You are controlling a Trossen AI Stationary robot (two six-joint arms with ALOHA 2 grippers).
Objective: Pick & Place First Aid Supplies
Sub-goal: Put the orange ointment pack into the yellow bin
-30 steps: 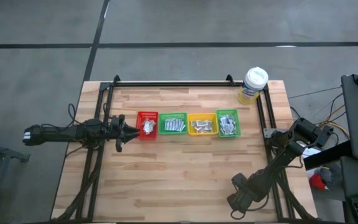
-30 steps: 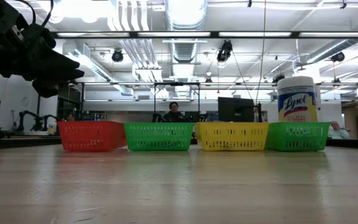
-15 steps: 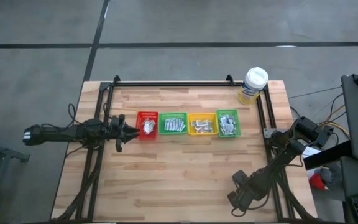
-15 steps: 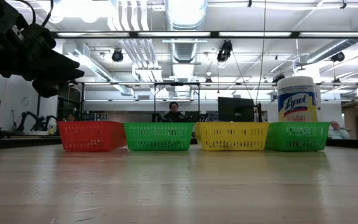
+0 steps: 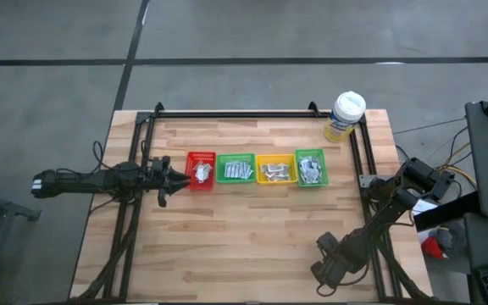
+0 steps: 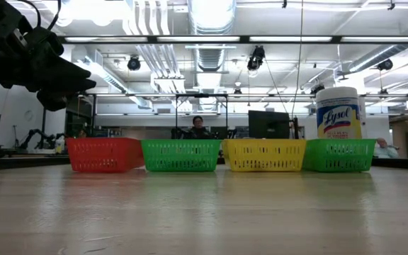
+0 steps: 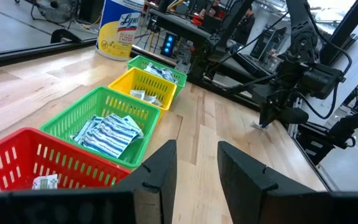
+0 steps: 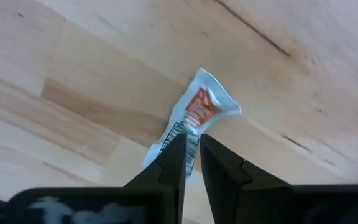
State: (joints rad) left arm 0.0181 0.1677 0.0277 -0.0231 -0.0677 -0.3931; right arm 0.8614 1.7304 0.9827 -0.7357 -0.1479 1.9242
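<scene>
1. Your white-red sachet (image 8: 199,112) lies flat on the tabletop (image 8: 92,56); the right pincer (image 8: 191,163) has its fingers nearly together on the sachet's lower edge.
2. That right pincer (image 5: 327,269) sits low at the tabletop's near right corner.
3. Remaining sachets fill the red bin (image 5: 201,170), green bin (image 5: 235,169), yellow bin (image 5: 275,169) and far green bin (image 5: 311,168).
4. Your left pincer (image 5: 179,178) hovers beside the red bin; jaws parted, empty.
5. A wipes tub (image 5: 345,116) stands behind.

A robotics lab in an open industrial hall. Exposed ceiling ducts (image 6: 151,53) and strip lights hang overhead. Monitors (image 6: 268,125), seated people (image 6: 198,128) and other robot arms (image 7: 303,56) stand beyond the wooden table (image 5: 252,229)
</scene>
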